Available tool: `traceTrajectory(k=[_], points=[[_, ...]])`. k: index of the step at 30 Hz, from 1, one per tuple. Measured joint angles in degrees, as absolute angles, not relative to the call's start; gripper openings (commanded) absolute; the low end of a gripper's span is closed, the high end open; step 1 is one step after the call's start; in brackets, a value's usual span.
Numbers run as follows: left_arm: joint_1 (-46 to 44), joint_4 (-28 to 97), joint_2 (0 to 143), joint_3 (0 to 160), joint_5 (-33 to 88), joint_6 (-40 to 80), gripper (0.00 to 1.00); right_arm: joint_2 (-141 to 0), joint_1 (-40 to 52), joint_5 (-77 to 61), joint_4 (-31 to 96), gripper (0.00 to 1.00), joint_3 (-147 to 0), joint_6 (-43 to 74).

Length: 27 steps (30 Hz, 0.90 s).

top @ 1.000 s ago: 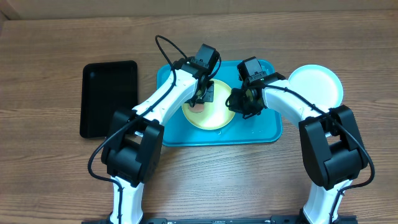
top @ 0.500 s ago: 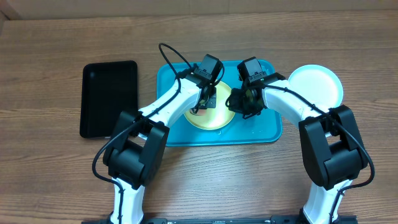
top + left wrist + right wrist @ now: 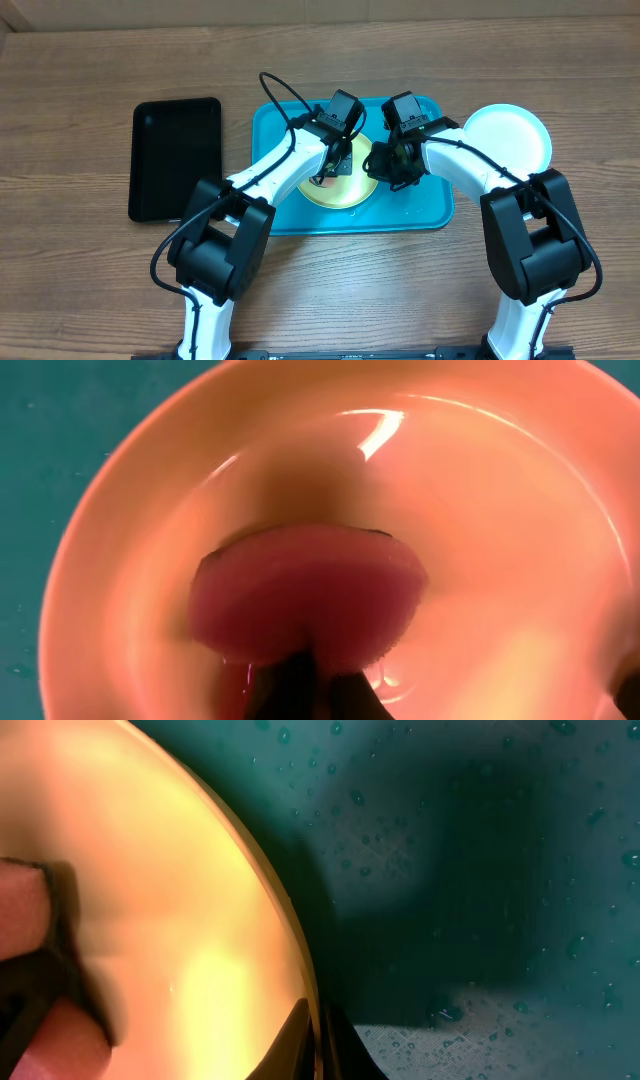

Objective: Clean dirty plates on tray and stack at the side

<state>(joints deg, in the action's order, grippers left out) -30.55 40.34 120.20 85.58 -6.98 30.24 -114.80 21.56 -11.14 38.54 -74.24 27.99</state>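
One shift: left gripper [image 3: 326, 174] with sponge [image 3: 310, 595] edged right across plate [image 3: 346, 192].

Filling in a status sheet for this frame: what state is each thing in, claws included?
Turquoise tray: wet with droplets.
Yellow-green plate: flat on the tray, under the sponge.
Sponge: wet, pressed on the plate.
Left claw: shut on the sponge.
Right claw: shut on the plate's rim.
White plate: on the table, right of the tray, no smear visible.
Black tray: left of the tray, untouched.
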Motion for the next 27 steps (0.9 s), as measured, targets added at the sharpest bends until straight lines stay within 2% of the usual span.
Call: traceTrajectory(k=[7, 14, 20, 27], points=[[-27.22, 41.95, 120.2, 85.58, -11.16, 33.19, 0.04, -114.8, 21.58, -11.42, 38.46, 0.04, -74.24, 27.66], [-26.79, 42.13, 120.18, 85.58, -4.54, 30.52, 0.04, -114.8, 21.65, -11.7, 38.24, 0.04, -74.15, 27.57], [-30.94, 41.52, 120.14, 85.58, 4.1, 26.15, 0.04, -114.8, 21.65, -11.68, 38.22, 0.04, -74.13, 27.57], [-32.97, 38.2, 120.14, 85.47, 2.13, 26.46, 0.04, -114.8, 21.47, -11.86, 38.24, 0.04, -74.02, 27.33]])
